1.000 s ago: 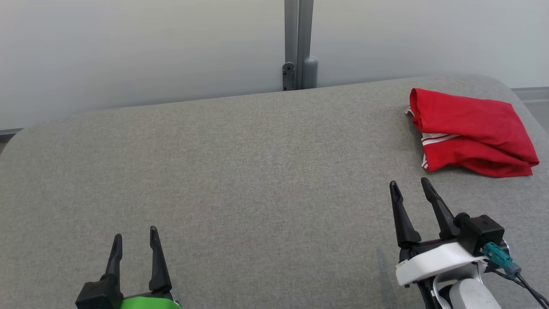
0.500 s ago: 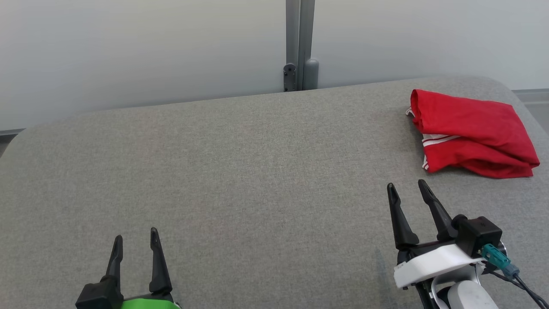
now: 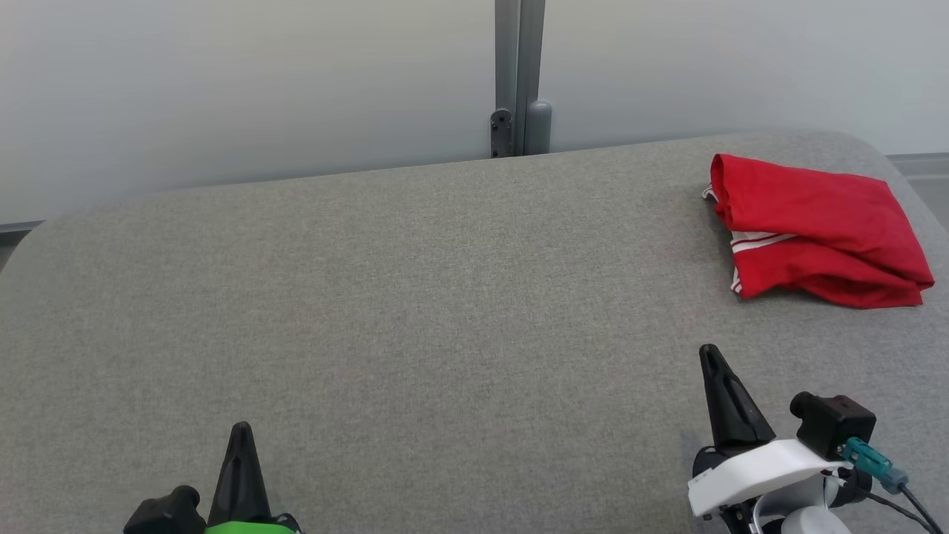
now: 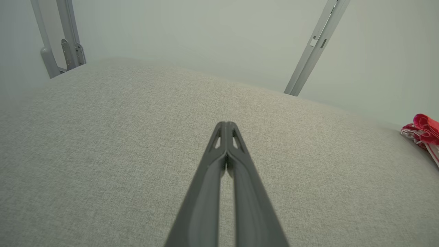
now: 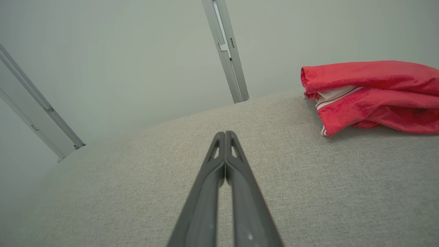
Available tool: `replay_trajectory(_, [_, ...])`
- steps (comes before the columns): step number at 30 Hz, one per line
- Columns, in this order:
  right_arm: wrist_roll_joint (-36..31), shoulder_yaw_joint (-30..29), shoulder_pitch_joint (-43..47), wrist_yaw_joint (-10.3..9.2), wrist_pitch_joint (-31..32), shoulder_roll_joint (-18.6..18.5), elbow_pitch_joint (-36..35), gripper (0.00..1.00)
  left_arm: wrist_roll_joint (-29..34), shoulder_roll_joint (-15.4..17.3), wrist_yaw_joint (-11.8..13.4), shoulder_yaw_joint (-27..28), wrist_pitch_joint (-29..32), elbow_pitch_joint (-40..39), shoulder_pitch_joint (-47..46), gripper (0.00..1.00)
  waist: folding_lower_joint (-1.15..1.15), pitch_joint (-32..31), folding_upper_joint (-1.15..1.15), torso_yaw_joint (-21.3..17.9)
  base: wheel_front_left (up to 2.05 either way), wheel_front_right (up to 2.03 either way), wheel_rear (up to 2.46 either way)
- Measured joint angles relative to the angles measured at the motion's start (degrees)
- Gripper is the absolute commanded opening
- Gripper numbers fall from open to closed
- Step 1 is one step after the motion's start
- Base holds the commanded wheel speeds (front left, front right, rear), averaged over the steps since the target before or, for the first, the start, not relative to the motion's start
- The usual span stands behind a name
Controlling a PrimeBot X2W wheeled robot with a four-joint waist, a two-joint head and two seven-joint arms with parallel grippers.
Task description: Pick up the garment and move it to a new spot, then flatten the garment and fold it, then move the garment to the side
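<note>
The left hand (image 3: 241,437) sits low at the near edge of the desk (image 3: 445,297), its two fingers pressed together on nothing. The right hand (image 3: 710,357) is likewise pressed together and empty, near the desk's right side and pointing toward the far edge.

Beyond the right hand and apart from it, the garment (image 3: 815,230) lies at the far right corner. It is red with white trim, doubled over into a compact, slightly rumpled stack.

Judging from that, the task looks all but finished. The garment is folded and lies off to the side, and neither hand touches it. The fold is loose, with uneven edges at its right end, so at most a tidying press might remain. Otherwise nothing seems left to do.
</note>
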Motion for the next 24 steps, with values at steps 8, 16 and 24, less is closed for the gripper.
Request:
replay_trajectory(8, [8.40,-0.80,-0.24,0.00,1.78,-0.37,0.41,0.00,-8.01,0.24,-1.34,0.89,1.71,0.93,-0.99,0.00,0.00,0.08,0.00,0.06,0.00,0.00,0.00])
replay_trajectory(16, [15.88,-1.55,-0.81,0.00,3.41,-0.64,0.66,0.00,-15.24,0.49,-2.55,1.66,3.46,1.57,-2.37,0.00,0.00,0.16,0.00,0.12,0.00,0.00,0.00])
replay_trajectory(24, [22.85,-2.36,-1.01,0.00,5.02,-0.91,0.89,0.00,-22.06,0.68,-3.79,2.46,5.04,2.10,-3.69,0.00,0.00,0.25,0.00,0.18,0.00,0.00,0.00])
